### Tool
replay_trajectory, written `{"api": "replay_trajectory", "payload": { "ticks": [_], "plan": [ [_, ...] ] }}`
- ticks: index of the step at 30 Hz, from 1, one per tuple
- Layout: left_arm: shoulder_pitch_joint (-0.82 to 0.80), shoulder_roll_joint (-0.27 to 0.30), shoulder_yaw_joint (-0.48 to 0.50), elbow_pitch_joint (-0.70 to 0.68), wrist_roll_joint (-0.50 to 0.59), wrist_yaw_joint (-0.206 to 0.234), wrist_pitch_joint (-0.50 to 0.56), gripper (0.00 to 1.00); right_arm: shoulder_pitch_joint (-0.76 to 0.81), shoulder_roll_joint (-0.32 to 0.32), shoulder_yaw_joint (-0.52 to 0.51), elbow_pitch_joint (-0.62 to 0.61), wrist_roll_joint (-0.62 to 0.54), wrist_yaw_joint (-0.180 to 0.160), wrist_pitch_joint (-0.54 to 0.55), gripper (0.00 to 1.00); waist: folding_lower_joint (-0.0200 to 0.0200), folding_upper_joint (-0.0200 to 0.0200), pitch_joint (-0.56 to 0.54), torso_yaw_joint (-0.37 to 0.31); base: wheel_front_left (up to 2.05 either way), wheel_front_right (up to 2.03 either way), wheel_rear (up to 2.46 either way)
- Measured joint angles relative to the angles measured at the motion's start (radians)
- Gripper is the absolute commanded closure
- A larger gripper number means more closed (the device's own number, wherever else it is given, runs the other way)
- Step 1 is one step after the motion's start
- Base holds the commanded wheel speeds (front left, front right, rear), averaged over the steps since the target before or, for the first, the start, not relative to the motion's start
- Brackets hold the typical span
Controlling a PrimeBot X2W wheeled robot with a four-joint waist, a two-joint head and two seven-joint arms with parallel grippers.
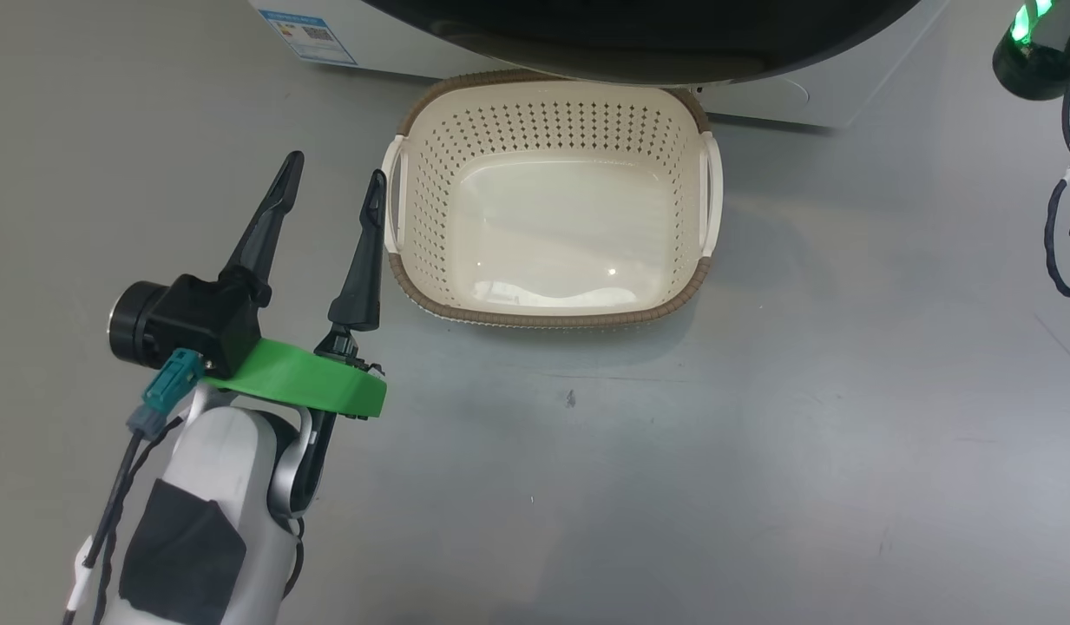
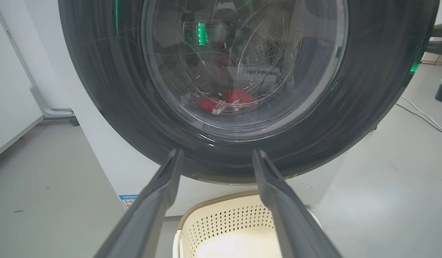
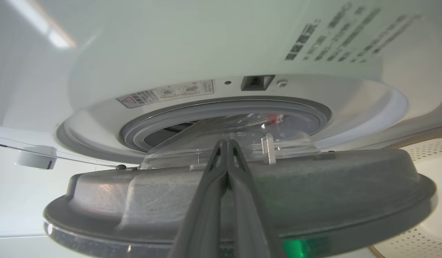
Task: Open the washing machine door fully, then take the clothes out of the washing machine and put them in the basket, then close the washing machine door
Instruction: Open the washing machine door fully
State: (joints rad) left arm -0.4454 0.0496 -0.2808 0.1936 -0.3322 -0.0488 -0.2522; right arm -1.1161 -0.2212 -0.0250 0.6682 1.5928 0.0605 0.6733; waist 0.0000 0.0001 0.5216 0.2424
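1. Where you look along the right gripper [image 3: 226, 142], its fingers are pressed together and lie across the grey inner face of the washing machine door [image 3: 134, 193], which is ajar from the washing machine [image 3: 170, 53].
2. Your left gripper [image 1: 336, 167]: spread wide, empty, just left of the basket [image 1: 543, 319].
3. The clothes [image 2: 238, 97]: red, in the drum, behind the door's glass, beyond your left fingertips.

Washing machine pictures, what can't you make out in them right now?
Clothes, left wrist view: red patches behind the reflecting glass of the door; how many garments is unclear.
Washing machine, head view: cut off by the top edge, leaving just its bottom strip.
Right pincer, right wrist view: shut, tips at the door's inner side; contact cannot be judged.
Blue label, head view: print too small to read.
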Motion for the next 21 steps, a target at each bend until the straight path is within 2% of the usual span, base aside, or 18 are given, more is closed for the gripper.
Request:
{"api": "replay_trajectory", "payload": {
  "ticks": [21],
  "plan": [
    [0.045, -0.002, 0.005, 0.053, 0.012, 0.0, 0.0, 0.0, 0.175, 0.043, 0.033, 0.008, 0.033, 0.044, 0.108, 1.0, 0.0, 0.0, -0.097, -0.027, 0.0, 0.0, 0.0]
  ]
}}
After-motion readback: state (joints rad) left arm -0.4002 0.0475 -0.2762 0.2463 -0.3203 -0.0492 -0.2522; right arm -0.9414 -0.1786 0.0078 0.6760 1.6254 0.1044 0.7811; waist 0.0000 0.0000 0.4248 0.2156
